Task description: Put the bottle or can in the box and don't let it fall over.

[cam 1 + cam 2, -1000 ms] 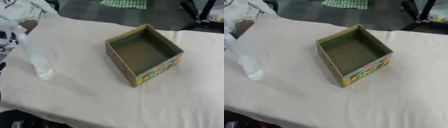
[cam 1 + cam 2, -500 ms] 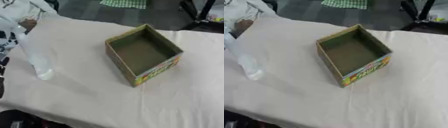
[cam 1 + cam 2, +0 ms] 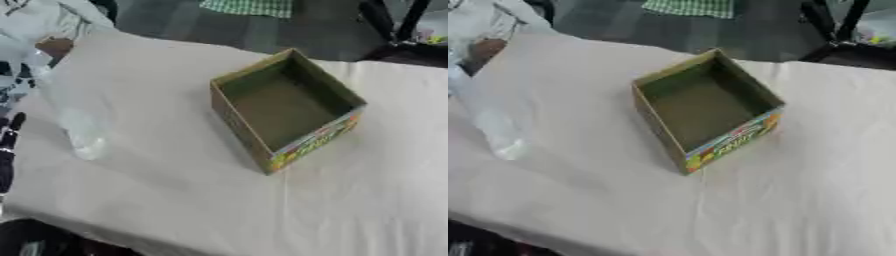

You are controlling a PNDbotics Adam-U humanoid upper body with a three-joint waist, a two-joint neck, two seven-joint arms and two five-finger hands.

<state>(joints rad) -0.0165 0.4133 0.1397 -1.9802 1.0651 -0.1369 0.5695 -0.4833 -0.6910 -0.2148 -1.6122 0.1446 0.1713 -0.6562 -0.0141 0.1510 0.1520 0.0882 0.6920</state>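
A clear plastic bottle point(image 3: 77, 120) stands upright on the white cloth at the left, with its top leaning toward the far left corner. To its right, near the middle, sits an open cardboard box point(image 3: 284, 107) with green walls, a colourful printed front and nothing inside. My left hand point(image 3: 8, 145) shows only as black fingers pointing up at the left edge. It is a little left of the bottle's base, apart from it, and holds nothing. My right hand is out of both views.
The table's white cloth point(image 3: 798, 190) spreads wide in front and to the right of the box. A person in white point(image 3: 39, 20) sits at the far left corner, one hand point(image 3: 54, 46) near the bottle's top. Dark stand legs point(image 3: 394, 25) rise behind the far right edge.
My left hand has crept slightly inward at the left edge. The bottle and the box have not moved.
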